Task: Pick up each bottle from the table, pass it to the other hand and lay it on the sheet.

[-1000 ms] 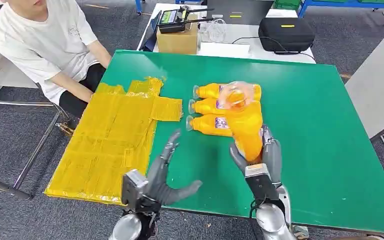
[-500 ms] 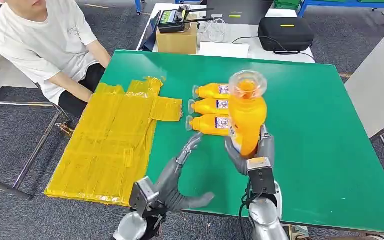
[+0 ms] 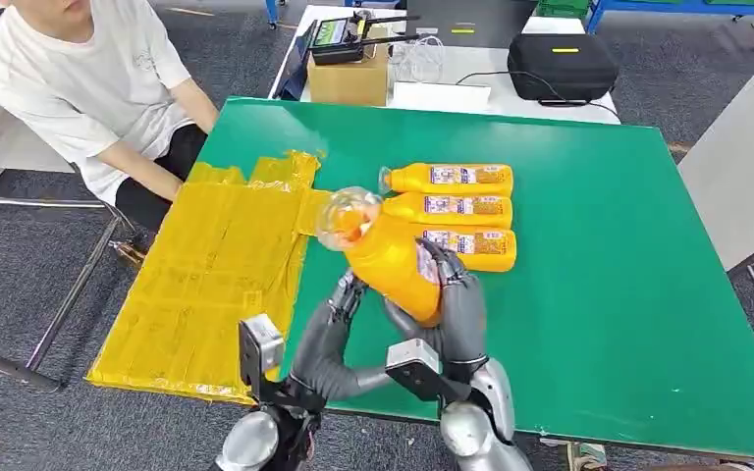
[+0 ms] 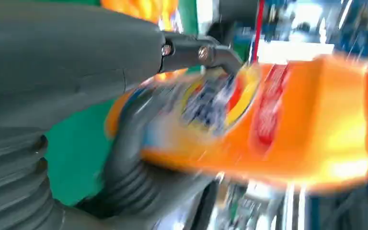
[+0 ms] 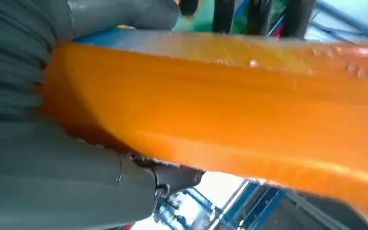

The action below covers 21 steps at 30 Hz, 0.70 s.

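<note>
My right hand (image 3: 455, 312) grips an orange bottle (image 3: 388, 257) above the green table (image 3: 628, 255), tilted with its clear cap toward the yellow sheet (image 3: 216, 265). My left hand (image 3: 326, 345) is spread beside and under that bottle, fingers raised close against it; whether they touch is unclear. The left wrist view shows the bottle (image 4: 292, 134) blurred, just past my fingers. In the right wrist view its orange side (image 5: 220, 105) lies across my right hand's grip. Three more orange bottles lie side by side beyond: far (image 3: 452, 179), middle (image 3: 457, 208), near (image 3: 481, 247).
A person in a white shirt (image 3: 88, 78) sits at the table's far left corner, beside the sheet. Behind the table a white table holds a cardboard box (image 3: 349, 77) and a black case (image 3: 562, 65). The green surface right of the bottles is bare.
My right hand has swung the bottle from upright over the row down and left, tilting it toward my left hand. My left hand has risen closer to it.
</note>
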Available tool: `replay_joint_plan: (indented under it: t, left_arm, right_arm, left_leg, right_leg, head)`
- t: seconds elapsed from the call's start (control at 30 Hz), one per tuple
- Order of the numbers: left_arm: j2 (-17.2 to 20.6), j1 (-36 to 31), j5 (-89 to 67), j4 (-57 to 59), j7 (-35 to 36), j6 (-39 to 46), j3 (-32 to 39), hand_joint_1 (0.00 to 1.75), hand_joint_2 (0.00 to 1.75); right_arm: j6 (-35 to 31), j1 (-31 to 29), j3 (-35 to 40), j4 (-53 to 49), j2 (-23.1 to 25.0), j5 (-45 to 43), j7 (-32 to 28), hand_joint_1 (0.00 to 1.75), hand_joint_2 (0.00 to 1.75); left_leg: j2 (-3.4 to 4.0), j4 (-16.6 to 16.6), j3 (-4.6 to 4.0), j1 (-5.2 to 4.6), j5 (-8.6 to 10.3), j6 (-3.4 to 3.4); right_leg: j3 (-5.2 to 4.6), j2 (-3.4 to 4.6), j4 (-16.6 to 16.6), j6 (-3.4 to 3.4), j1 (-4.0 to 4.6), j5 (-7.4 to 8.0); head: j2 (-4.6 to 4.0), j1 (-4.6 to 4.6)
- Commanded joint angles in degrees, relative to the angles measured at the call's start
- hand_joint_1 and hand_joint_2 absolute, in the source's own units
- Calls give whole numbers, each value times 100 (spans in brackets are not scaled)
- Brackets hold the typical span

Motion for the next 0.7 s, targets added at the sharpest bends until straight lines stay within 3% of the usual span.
replay_joint_plan:
  t: [0.03,0.27,0.47,0.7]
  left_arm:
    - [25,-249,719,-64,-52,181,153,0,175]
    - [64,-257,786,-249,-275,248,162,0,175]
    - [162,-264,1075,-412,-422,-44,94,0,175]
    - [164,-262,1076,-325,-231,-152,130,0,175]
  right_arm:
    - [-153,134,520,-334,-114,-492,-205,175,175]
    - [-153,141,699,-286,-87,-645,-354,175,175]
    - [267,2,1015,79,-201,-678,-276,175,175]
    - [415,8,978,213,-215,-641,-236,175,175]
  left_leg:
    - [-8,-3,1,2,-1,14]
    - [-4,-6,-2,6,2,21]
    - [-4,-7,0,5,1,17]
    - [-6,-13,7,5,3,17]
  right_leg:
    - [2,-6,-4,-25,7,-1]
    - [2,0,-11,-33,13,5]
    - [3,-1,-10,-28,10,3]
    - [11,-3,-17,-26,10,4]
  head:
    - [0,-2]
    - [0,0]
    - [0,0]
    - [0,2]
